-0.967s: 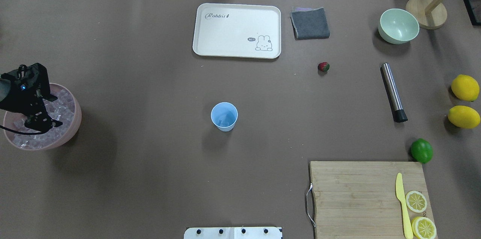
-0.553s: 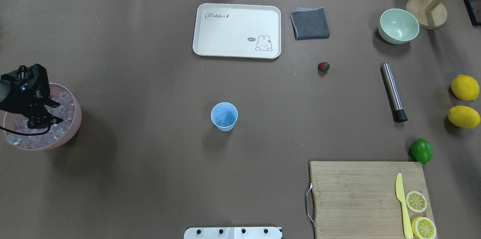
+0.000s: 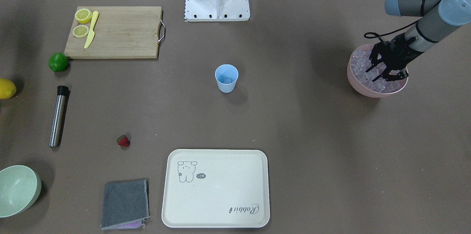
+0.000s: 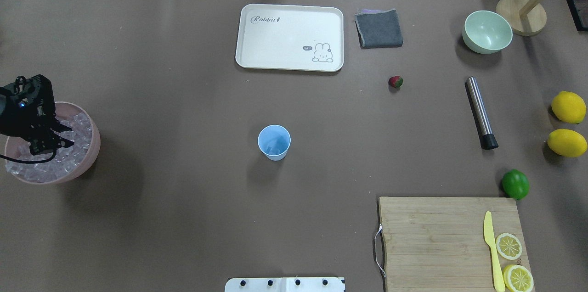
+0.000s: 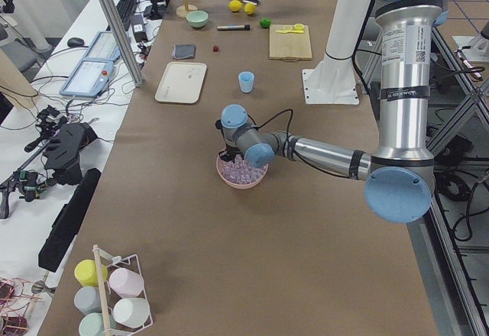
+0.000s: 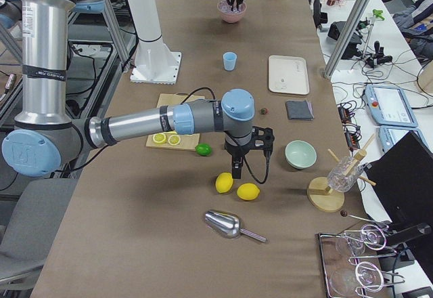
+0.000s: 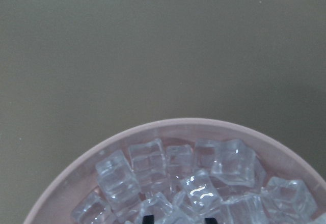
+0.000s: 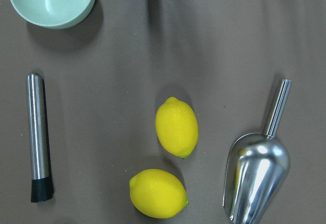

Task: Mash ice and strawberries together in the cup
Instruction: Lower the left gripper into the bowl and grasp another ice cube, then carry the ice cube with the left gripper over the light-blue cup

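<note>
At overhead far left, our left gripper (image 4: pixel 48 145) partly closed among ice (image 4: pixel 77 132) in pink bowl (image 4: pixel 94 145), an ice cube held, right gripper (image 6: pixel 236 172) we cannot judge, cup (image 4: pixel 274 142) at centre, strawberry (image 4: pixel 395 81) upper right.

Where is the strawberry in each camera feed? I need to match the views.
Front-facing: strawberry lower left, above the grey cloth.
Overhead: strawberry upper right of centre, below the cloth.
Exterior left: strawberry at the far end, right of the cloth.
Exterior right: strawberry mid-frame, left of the cloth.
Left wrist: not in it.
Right wrist: not in it.
Shared landmark: the folded grey cloth, next to it in all four fixed views.
</note>
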Action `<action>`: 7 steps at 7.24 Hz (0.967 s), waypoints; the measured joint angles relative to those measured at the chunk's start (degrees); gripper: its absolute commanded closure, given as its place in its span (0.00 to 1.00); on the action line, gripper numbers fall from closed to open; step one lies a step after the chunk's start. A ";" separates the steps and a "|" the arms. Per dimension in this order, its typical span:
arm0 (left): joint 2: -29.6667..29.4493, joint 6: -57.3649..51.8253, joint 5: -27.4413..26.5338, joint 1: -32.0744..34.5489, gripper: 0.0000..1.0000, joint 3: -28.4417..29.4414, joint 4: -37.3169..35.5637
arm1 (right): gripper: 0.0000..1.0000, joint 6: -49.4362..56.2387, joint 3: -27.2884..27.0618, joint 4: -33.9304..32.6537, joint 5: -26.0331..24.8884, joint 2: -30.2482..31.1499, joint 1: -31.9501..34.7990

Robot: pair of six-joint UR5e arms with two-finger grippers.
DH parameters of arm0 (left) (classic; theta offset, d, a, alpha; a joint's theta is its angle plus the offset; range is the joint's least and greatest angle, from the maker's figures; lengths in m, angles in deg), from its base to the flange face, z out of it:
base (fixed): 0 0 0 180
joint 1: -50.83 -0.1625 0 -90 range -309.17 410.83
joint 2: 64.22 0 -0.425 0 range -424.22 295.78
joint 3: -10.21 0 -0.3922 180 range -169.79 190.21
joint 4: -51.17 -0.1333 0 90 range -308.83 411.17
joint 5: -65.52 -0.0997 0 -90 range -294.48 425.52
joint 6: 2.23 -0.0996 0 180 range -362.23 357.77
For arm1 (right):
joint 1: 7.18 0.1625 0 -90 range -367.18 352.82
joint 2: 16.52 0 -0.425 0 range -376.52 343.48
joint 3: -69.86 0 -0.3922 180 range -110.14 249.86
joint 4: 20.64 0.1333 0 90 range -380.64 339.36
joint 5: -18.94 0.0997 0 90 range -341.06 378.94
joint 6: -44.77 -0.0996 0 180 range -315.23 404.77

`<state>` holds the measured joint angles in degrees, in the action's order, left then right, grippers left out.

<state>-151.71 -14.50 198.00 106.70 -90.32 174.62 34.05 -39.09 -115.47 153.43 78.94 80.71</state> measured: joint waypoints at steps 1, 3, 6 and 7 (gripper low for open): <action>-0.71 0.00 1.57 1.34 1.00 -0.03 -0.80 | 0.00 0.00 -0.02 0.00 0.57 -0.05 0.00; -5.05 0.10 4.16 3.35 1.00 -0.14 -4.88 | 0.00 -0.01 -0.07 0.00 1.27 -0.16 0.00; -14.89 5.59 7.26 4.41 1.00 -0.06 -11.78 | 0.00 0.01 -0.01 0.00 1.39 -0.54 0.00; -18.16 10.60 7.63 3.50 1.00 0.01 -12.28 | 0.00 0.05 0.00 0.00 1.39 -0.58 0.00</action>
<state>-169.86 -3.90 205.63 110.20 -90.31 162.34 34.10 -39.09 -115.47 154.82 78.36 80.71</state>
